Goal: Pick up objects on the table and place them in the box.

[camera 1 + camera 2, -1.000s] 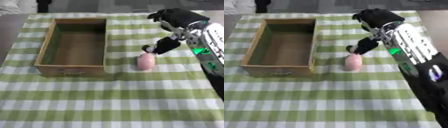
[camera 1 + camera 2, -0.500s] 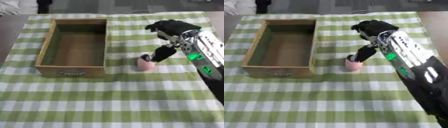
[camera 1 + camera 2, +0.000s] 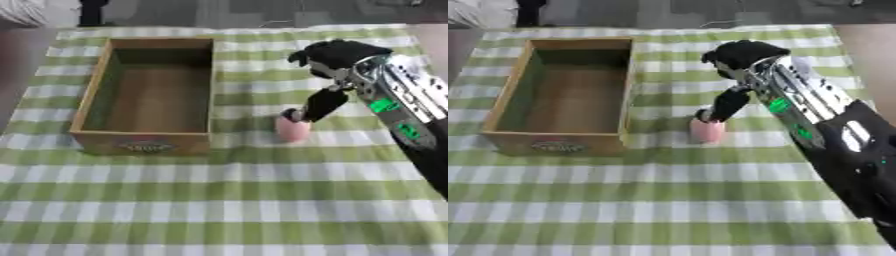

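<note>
1. Hard to make out first: the small pink thing (image 3: 292, 129) is just a rounded pink blob to me, can't tell what it actually is. Its top is partly covered by the dark fingertip of the right hand (image 3: 325, 102) coming down on it.
2. The right hand reaches in from the right of the box, black with a silver forearm carrying green marks. One finger or the thumb points down and touches the top of the pink thing, while the rest of the hand is a dark bunched mass higher up. I honestly can't tell whether it's pinching the thing or only resting on it.
3. The arm is cut off at the right edge in both views. The left hand doesn't show up anywhere.
4. The box (image 3: 87, 107), a wooden open-top one, sits on the tabletop (image 3: 219, 200) with its checked green and white cloth. It has a label on its near wall that I can't read.
5. Inside the box I only see the bare brown floor.
6. The pink thing stands on the cloth just right of the box's near right corner, close but not touching.
</note>
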